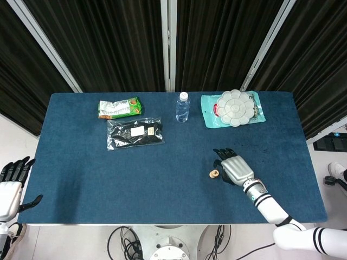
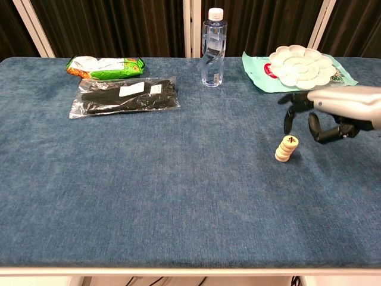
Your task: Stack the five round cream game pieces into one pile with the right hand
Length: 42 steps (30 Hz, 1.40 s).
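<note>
Cream-coloured round game pieces stand as one small pile point(image 2: 287, 149) on the blue surface point(image 2: 166, 179), right of centre and toward the near edge in the head view point(image 1: 214, 174). The right hand point(image 2: 333, 113) hangs above and just to the right of the pile, apart from it: in the chest view a clear strip of blue cloth shows between the dark fingers point(image 2: 290, 116) and the top piece. Those fingers are spread and curl downward, holding nothing. From the head view the hand point(image 1: 234, 168) lies just beside the pile on its right, its fingers pointing toward the far left.

The pile is a short column whose long axis runs upward from the surface. It leans a little, the upper pieces shifted to the right of the lower ones. The top piece faces up and carries a dark mark that is too small to read.

Off the near left corner of the surface, the left hand point(image 1: 11, 184) shows with its fingers apart and nothing in them.

Along the far side lie a green snack bag point(image 2: 104, 65), a clear bag with something black inside point(image 2: 125, 95), a water bottle point(image 2: 213, 47), and a white flower-shaped palette point(image 2: 300, 67) on a teal packet point(image 2: 257, 74).
</note>
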Each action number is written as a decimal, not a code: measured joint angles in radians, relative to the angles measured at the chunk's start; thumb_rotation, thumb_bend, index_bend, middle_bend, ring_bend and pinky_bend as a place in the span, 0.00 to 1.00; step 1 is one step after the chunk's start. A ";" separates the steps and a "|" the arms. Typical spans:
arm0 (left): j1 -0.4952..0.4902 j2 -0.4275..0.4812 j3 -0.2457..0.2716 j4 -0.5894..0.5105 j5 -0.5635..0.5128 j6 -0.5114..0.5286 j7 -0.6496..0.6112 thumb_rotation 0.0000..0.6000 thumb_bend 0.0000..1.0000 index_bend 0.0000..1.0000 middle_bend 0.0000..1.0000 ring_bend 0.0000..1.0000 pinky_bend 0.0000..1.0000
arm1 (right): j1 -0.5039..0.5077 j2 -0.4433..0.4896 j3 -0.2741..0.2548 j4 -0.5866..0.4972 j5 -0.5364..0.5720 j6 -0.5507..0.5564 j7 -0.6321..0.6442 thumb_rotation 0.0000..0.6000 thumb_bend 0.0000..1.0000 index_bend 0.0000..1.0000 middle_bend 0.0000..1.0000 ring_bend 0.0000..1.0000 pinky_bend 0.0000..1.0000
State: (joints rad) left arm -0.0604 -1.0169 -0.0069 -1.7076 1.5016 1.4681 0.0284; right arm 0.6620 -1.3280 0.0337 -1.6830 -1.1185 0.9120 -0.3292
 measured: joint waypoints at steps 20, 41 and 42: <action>0.002 0.002 0.002 -0.002 0.008 0.006 -0.001 1.00 0.19 0.04 0.00 0.00 0.00 | -0.047 -0.026 -0.076 -0.024 -0.284 0.083 -0.106 0.77 1.00 0.46 0.00 0.00 0.00; 0.006 0.005 0.000 -0.002 0.011 0.015 -0.012 1.00 0.19 0.04 0.00 0.00 0.00 | -0.051 -0.101 -0.065 0.049 -0.183 0.049 -0.302 0.77 1.00 0.46 0.00 0.00 0.00; 0.006 0.005 0.000 -0.002 0.011 0.016 -0.013 1.00 0.19 0.04 0.00 0.00 0.00 | -0.050 -0.105 -0.065 0.051 -0.179 0.047 -0.305 0.77 1.00 0.46 0.00 0.00 0.00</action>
State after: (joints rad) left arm -0.0547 -1.0115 -0.0068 -1.7099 1.5129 1.4838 0.0150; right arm 0.6118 -1.4329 -0.0313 -1.6316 -1.2972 0.9590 -0.6343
